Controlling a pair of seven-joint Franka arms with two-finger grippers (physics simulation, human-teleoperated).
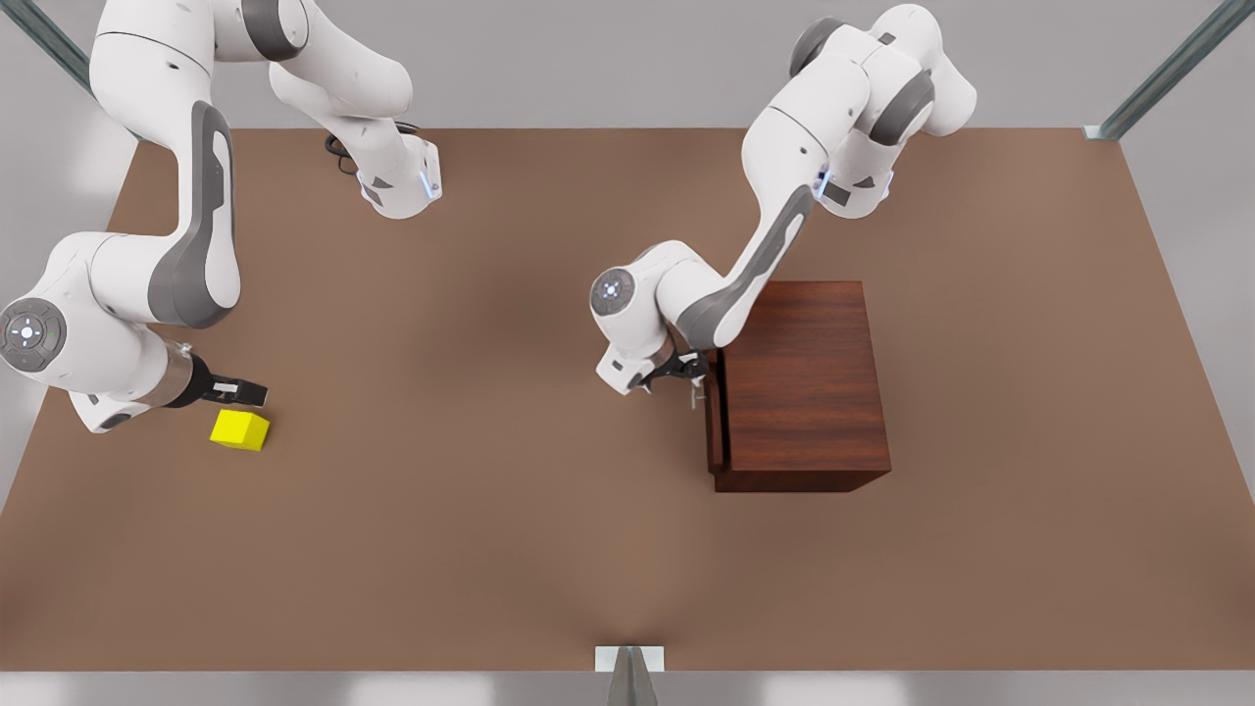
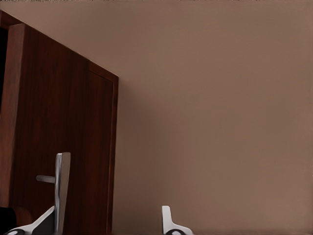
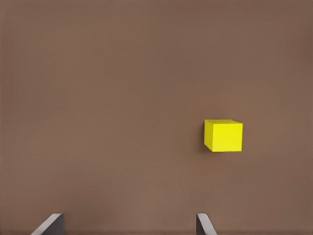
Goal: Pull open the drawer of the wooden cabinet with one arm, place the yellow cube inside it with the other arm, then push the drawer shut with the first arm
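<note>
Bright yellow cube [image 3: 223, 136], plain-faced

Brown tabletop [image 1: 510, 510]. Yellow cube [image 1: 240, 429] resting on it toward front view's left; wooden cabinet [image 1: 809, 387] standing on it toward right, well apart.

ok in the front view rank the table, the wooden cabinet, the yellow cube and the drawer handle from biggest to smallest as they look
1. Table, by far the largest.
2. Wooden cabinet.
3. Yellow cube, beside the open right gripper.
4. Drawer handle, a thin sliver at the open left gripper; it is partly hidden, so third and fourth are unsure.
</note>
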